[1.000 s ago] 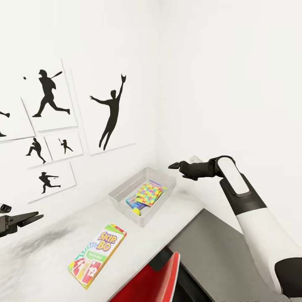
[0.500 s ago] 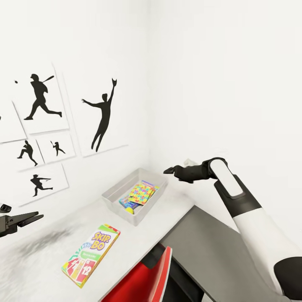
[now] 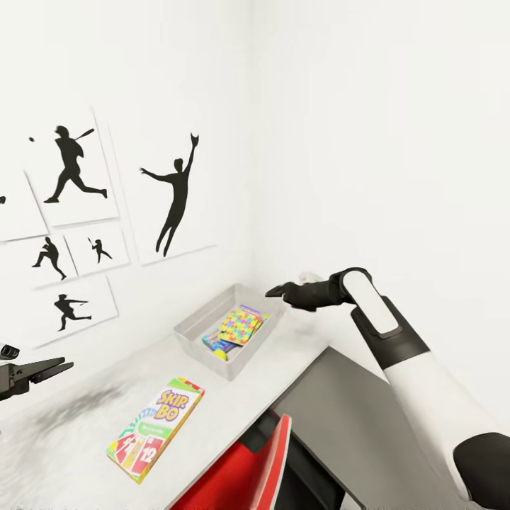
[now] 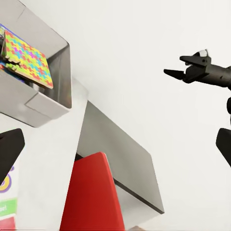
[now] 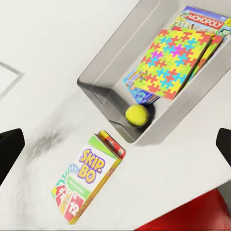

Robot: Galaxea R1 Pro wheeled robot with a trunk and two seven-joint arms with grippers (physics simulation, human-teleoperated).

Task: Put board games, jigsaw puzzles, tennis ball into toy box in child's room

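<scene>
The toy box (image 3: 190, 331) stands at the table's (image 3: 85, 418) far end by the wall corner. In the right wrist view the toy box (image 5: 103, 94) holds the Monopoly box (image 5: 202, 20), a multicoloured jigsaw puzzle (image 5: 174, 60) over a yellowish square edge, a blue box (image 5: 136, 84) and the tennis ball (image 5: 137, 115). Skip-Bo (image 3: 156, 427) lies flat on the table outside the toy box. My right gripper (image 3: 272, 290) hovers open and empty above the box's far right corner. My left gripper (image 3: 44, 369) hangs open and empty at the left, well away from Skip-Bo.
A red chair back (image 3: 244, 471) stands against the table's near edge. A lower dark-grey side desk (image 3: 354, 425) joins the table on the right. White walls close in behind and to the right, with black sports silhouettes (image 3: 173, 195).
The head camera has swung, shifting the whole picture leftward. My right gripper has crept a little to the left over the toy box. Skip-Bo and the left gripper have stayed put.
</scene>
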